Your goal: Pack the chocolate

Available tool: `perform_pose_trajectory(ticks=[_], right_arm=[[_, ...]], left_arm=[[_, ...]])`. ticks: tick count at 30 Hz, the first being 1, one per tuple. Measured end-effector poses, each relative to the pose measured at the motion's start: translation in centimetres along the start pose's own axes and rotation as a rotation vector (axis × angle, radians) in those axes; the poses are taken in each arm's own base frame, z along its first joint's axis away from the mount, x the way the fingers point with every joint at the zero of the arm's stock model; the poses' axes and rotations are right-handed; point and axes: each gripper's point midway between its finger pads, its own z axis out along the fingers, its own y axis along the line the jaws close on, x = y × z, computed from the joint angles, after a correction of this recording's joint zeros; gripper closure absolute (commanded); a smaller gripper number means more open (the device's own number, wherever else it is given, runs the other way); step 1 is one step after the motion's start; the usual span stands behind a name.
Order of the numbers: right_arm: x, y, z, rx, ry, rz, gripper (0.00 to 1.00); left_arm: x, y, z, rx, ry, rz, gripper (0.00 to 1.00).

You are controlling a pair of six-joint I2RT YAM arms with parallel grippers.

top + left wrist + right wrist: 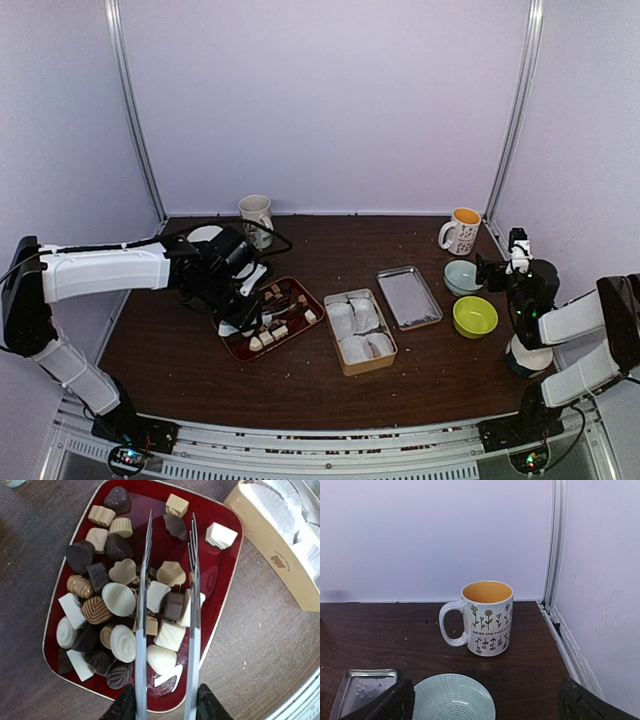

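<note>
The chocolate (pixel 120 600), many small white, cream, tan and dark brown pieces, lies heaped in a red tray (pixel 145 505) that also shows left of centre (pixel 238 351) in the top view. My left gripper (pixel 165 706) hovers over the tray's near end, partly open, with a silver fork on each finger (pixel 142 630). The two forks reach out over the pieces with their tips apart, and no piece is between them. A tan box (pixel 270 545) lined with white paper cups stands right of the tray. My right gripper (pixel 485 711) is open and empty at the far right.
A metal lid (pixel 409 297) lies beside the box (pixel 360 330). A flowered mug (pixel 487 617), a teal bowl (pixel 454 700) and a green bowl (pixel 475 316) stand by the right arm. Another mug (pixel 257 217) stands at the back left.
</note>
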Motion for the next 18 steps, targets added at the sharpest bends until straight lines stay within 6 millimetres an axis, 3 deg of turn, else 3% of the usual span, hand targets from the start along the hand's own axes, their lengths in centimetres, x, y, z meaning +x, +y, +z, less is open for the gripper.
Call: perform_pose_trajectory(ticks=[11,18], right_arm=[[-0.7,-0.2,0.0,0.011,-0.032,0.002,0.00],[-0.9,-0.2,0.0,0.013,-0.037,0.002,0.00]], left_arm=[[-0.7,1.1,-0.5,-0.070,-0.016,-0.028,0.53],[-1.2,0.9,0.0,-0.065,-0.007,-0.028,0.57]])
